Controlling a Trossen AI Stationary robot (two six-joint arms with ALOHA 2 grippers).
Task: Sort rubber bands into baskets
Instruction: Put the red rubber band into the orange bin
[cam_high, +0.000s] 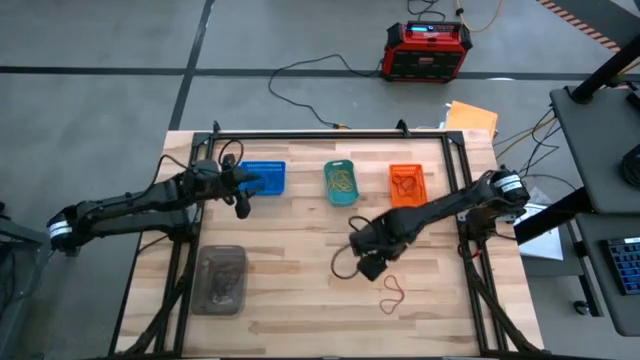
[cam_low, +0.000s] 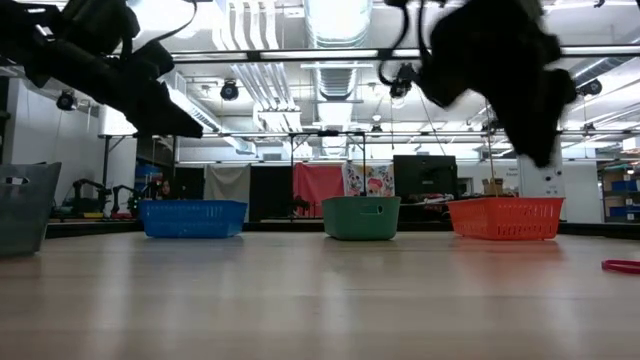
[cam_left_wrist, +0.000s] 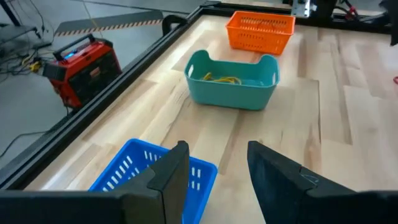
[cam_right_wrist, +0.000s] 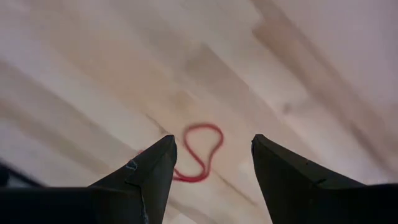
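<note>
1. Along the table's (cam_high: 300, 310) far edge the blue basket (cam_high: 264, 178), teal basket (cam_high: 341, 181) and orange basket (cam_high: 408, 184) stand in a row, apart from each other, with bare wood between them.
2. The left gripper (cam_high: 243, 205), fingers apart, hangs beside the blue basket's near left corner, over its rim in the left wrist view.
3. The right gripper (cam_high: 368, 266), fingers spread, hangs above mid-table, nothing between it and the red rubber band (cam_right_wrist: 198, 151) on the wood.
4. A clear grey container (cam_high: 221, 279) fills the near left corner.
5. The near edge's middle is bare wood.
</note>
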